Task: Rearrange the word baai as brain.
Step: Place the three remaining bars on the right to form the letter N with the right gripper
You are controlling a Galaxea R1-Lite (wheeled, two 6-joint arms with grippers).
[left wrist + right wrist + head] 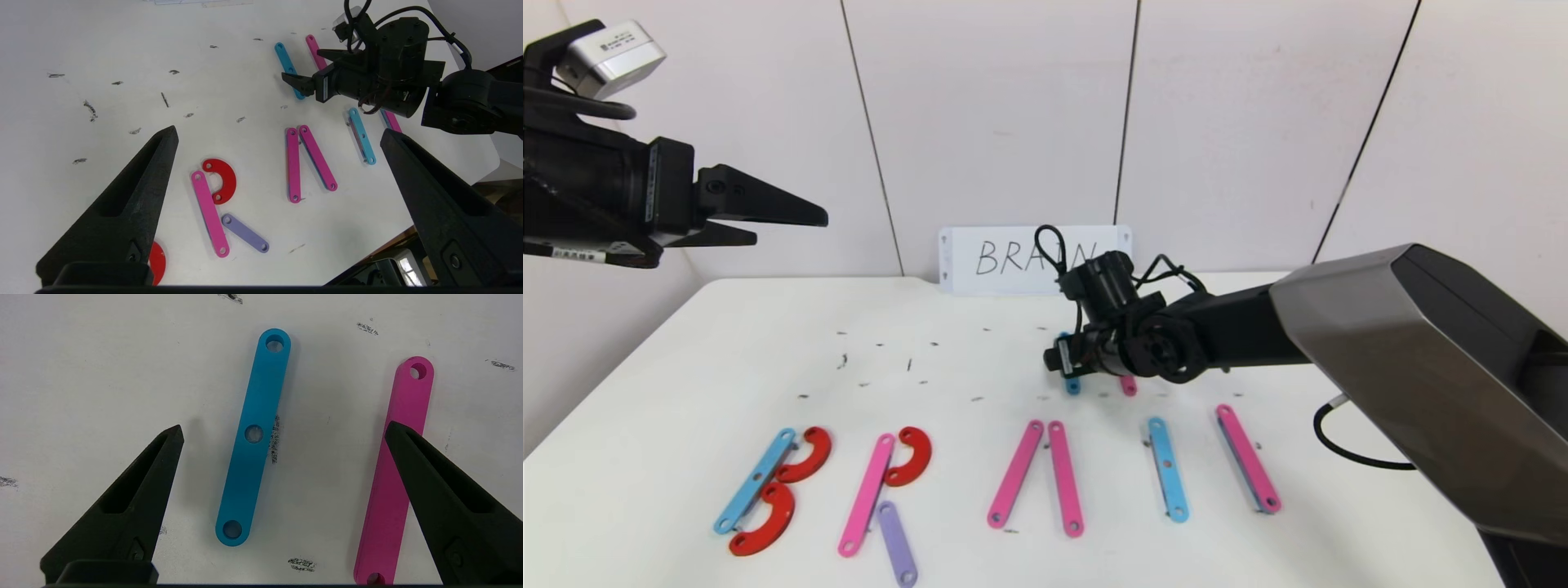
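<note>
Strips pink, blue, purple — curved pieces red.

The strip letters lay flat in a row near the table's front edge: blue bar with two red curves, pink bar with red curve and purple leg, two pink bars meeting at the top, then separate blue and pink bars.
</note>
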